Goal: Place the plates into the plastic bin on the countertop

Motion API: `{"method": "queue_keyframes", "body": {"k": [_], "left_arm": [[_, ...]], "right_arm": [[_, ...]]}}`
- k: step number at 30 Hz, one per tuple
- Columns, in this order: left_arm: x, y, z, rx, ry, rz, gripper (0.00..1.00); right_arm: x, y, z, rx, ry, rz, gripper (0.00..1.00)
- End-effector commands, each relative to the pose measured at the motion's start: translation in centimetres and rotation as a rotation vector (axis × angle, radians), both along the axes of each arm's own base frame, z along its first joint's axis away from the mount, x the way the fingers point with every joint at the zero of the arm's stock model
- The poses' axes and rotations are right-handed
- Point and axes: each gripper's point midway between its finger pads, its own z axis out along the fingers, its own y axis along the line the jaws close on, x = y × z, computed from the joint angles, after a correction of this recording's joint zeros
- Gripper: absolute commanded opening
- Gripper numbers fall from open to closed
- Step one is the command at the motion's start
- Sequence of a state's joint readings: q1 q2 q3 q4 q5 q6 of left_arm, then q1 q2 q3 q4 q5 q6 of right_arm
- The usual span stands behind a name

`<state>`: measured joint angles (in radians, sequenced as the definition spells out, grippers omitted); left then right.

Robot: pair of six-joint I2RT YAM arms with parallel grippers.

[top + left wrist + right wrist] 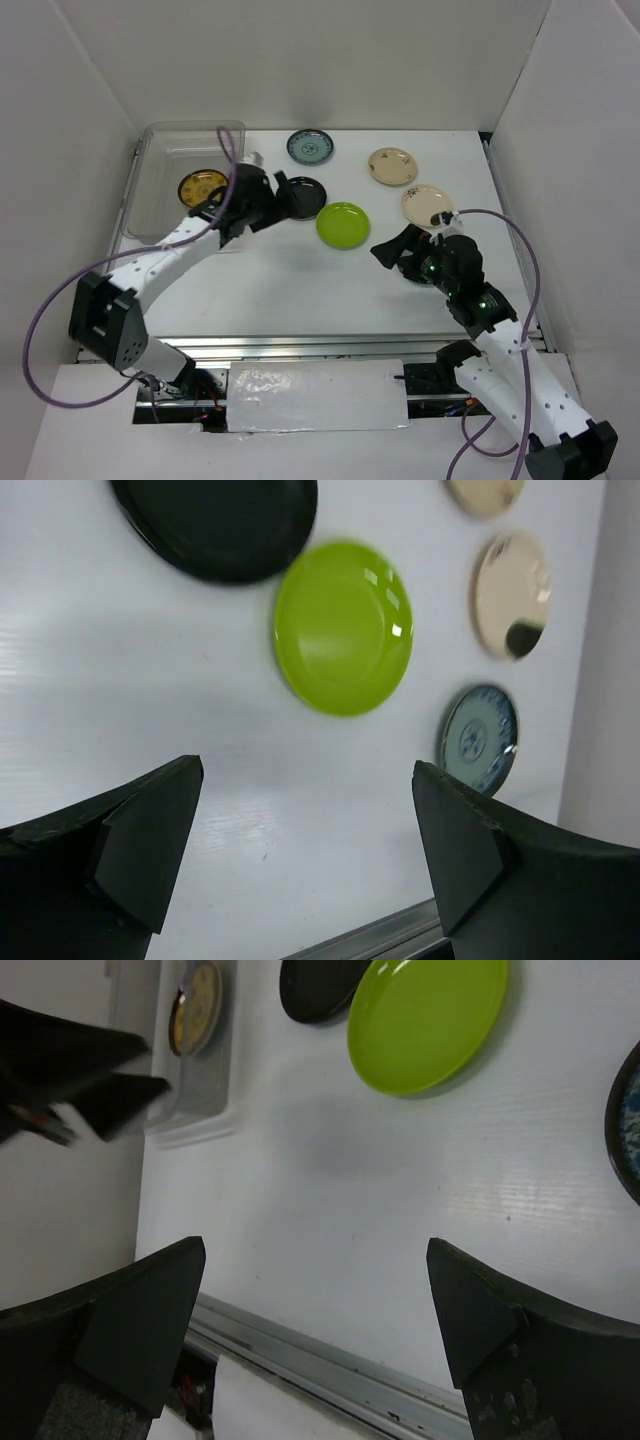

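Observation:
The clear plastic bin (160, 205) stands at the back left of the white countertop (300, 290) and holds the brown-gold plate (203, 186). My left gripper (278, 200) is open and empty beside the black plate (306, 196). The lime green plate (343, 225) lies mid-table. A blue-patterned plate (310, 147) and two cream plates (392, 166) (427, 205) lie at the back. My right gripper (392, 250) is open and empty right of the green plate. A second blue-patterned plate (625, 1125) lies under my right arm. Both cream plates are in view.
Metal rails (300, 345) run along the near edge of the countertop. White walls enclose the left, back and right sides. The left wrist view shows the black plate (215, 520), green plate (343, 625), a cream plate (510, 595) and a blue plate (480, 738).

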<state>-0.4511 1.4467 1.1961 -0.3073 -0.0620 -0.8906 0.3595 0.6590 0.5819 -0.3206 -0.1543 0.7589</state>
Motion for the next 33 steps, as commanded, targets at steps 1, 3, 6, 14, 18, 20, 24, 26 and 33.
{"method": "queue_keyframes", "body": {"k": [1,3,6,14,18,20,24,26,33], "left_arm": [[0.4,-4.4,-6.0,-0.020,0.063,-0.095,0.99],[0.1,-7.2,-7.5,-0.097,0.071,-0.139,0.99],[0.7,-9.4,-10.3,-0.171,0.073,-0.136,0.99],[2.7,-11.1,-17.9,-0.161,0.179,-0.060,0.95],[2.4,-9.9,-20.2,-0.107,0.260,0.052,0.42],[2.2,-9.5,-20.6,-0.094,0.283,0.084,0.41],[2.2,-9.3,-19.8,-0.085,0.275,0.097,0.27],[2.2,-9.5,-18.3,-0.081,0.247,0.086,0.00],[2.6,-10.0,-13.9,-0.069,0.159,0.059,0.25]], "right_arm": [[-0.1,-2.3,2.4,0.038,-0.069,-0.136,1.00],[-1.1,-2.6,3.6,0.053,-0.103,-0.131,1.00],[-2.3,-2.5,4.8,0.053,-0.135,-0.091,1.00],[-4.5,-2.2,7.4,0.045,-0.197,-0.004,1.00],[-4.9,-2.3,7.4,0.043,-0.203,0.001,1.00],[-5.2,-2.4,7.7,0.045,-0.207,0.002,1.00],[-5.8,-2.2,8.7,0.061,-0.226,0.023,1.00],[-6.2,-2.3,9.4,0.067,-0.243,0.023,1.00],[-6.4,-2.4,10.1,0.073,-0.257,0.021,1.00]]}}
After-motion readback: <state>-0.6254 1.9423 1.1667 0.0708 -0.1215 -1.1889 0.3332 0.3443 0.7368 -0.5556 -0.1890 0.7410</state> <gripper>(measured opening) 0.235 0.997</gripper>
